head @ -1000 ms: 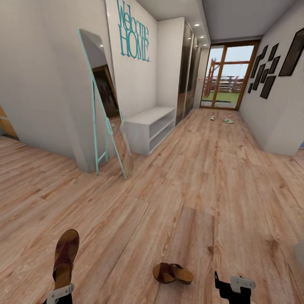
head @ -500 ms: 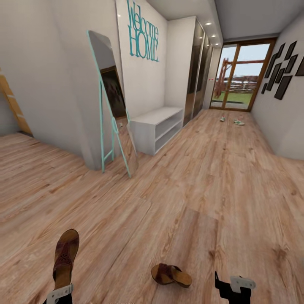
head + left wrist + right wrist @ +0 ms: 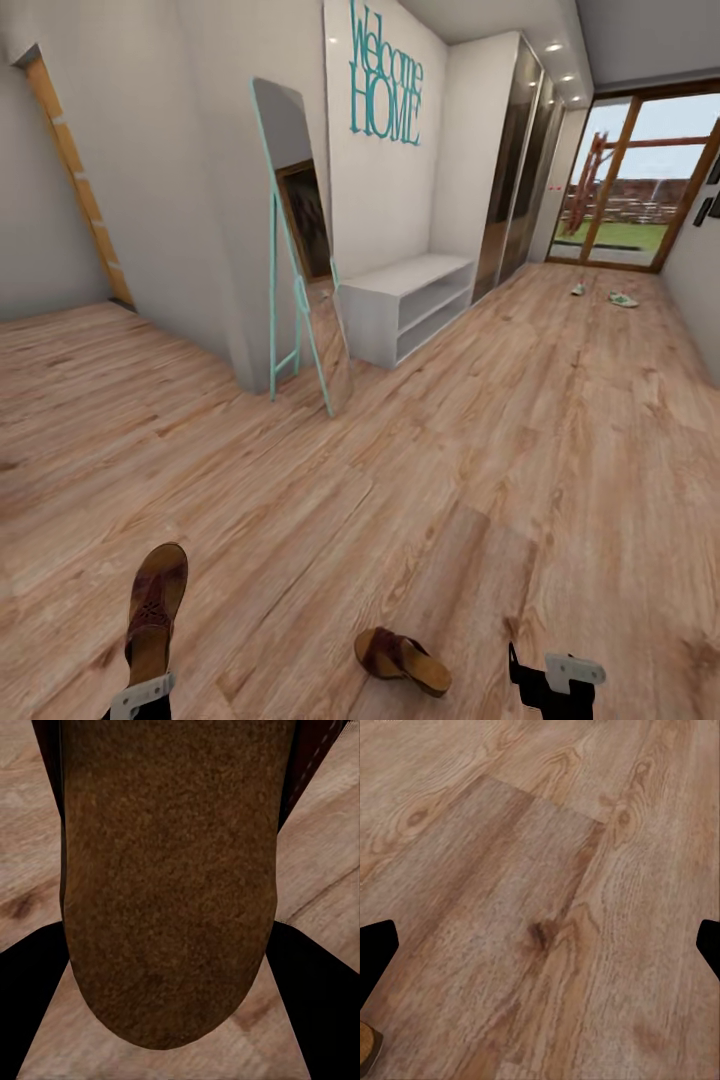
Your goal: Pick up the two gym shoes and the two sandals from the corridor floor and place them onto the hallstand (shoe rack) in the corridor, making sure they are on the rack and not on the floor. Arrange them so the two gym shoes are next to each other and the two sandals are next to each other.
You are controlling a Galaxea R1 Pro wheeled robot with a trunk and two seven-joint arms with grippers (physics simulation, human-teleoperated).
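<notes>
My left gripper at the bottom left of the head view is shut on one brown sandal, held above the corridor floor with its toe pointing away from me. The left wrist view looks onto that sandal's dark sole. The second sandal lies on the planks close in front of me, just left of my right gripper, which is open and holds nothing. The pale grey hallstand stands against the left wall farther on. The two gym shoes lie far down the corridor by the glass door.
A teal-framed standing mirror leans at the wall corner just before the hallstand. A tall wardrobe follows the hallstand. A glass door closes the corridor's far end. A doorway opens at the far left.
The head camera has swung left, so the corridor sits further right in the picture. The held sandal and both grippers keep their places; the floor sandal barely shifts.
</notes>
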